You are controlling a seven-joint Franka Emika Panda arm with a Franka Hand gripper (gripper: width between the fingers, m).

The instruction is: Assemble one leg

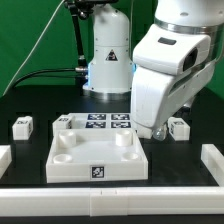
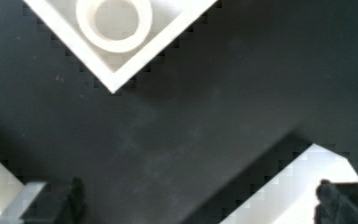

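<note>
The leg, a small white block, nearly a cube, with black-and-white square tags on its top and left faces, sits on the black table just beside the hand, to the exterior view's right of the white tray-like piece. The hand's fingers stand wide apart, with bare table and part of a white piece in view between them.
</note>
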